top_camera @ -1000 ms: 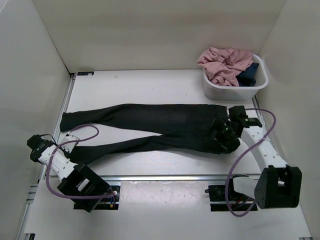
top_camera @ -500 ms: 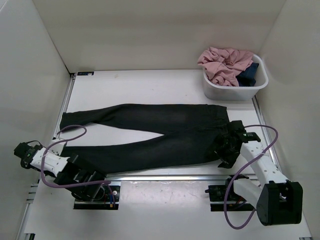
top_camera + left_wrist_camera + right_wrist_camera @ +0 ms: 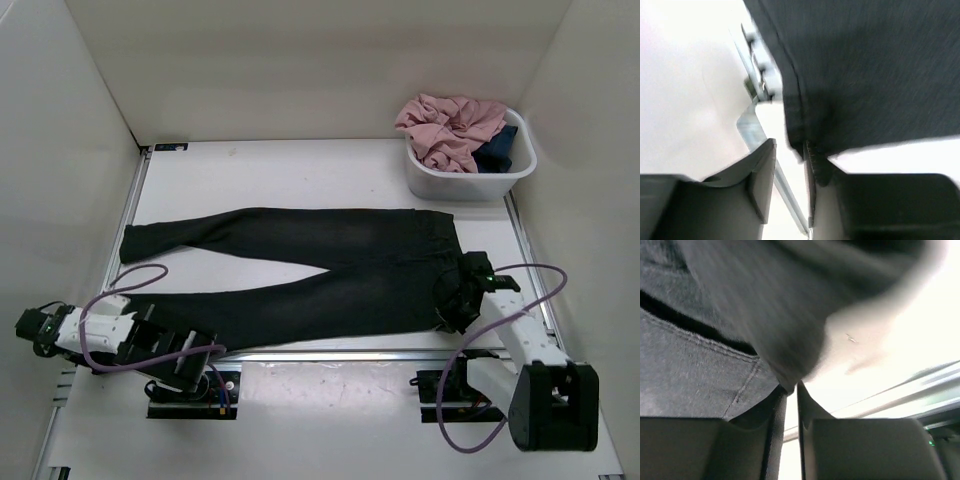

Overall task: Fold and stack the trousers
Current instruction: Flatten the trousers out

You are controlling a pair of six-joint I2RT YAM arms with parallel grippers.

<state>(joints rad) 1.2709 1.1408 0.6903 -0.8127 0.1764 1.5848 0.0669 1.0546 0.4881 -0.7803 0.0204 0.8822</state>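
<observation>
The black trousers (image 3: 330,250) lie flat across the table, waist to the right and both legs running left. My left gripper (image 3: 38,328) is at the near left, past the table's rail. In the left wrist view it (image 3: 790,145) stands open, and the hem of the trousers (image 3: 880,75) brushes the tip of one finger with nothing between the fingers. My right gripper (image 3: 458,300) is at the near corner of the waist. In the right wrist view it (image 3: 792,387) is pinched nearly together on a fold of the trousers (image 3: 700,365) at its tips.
A white basket (image 3: 430,185) stands at the back right, holding pink clothing (image 3: 450,125) and a dark blue garment (image 3: 497,150). White walls close in the back and both sides. Metal rails (image 3: 330,353) edge the table. Purple cables loop off both arms.
My left gripper moved left and nearer, then opened off the hem. My right gripper slid toward the near edge and closed on the waist. The near leg now lies straighter.
</observation>
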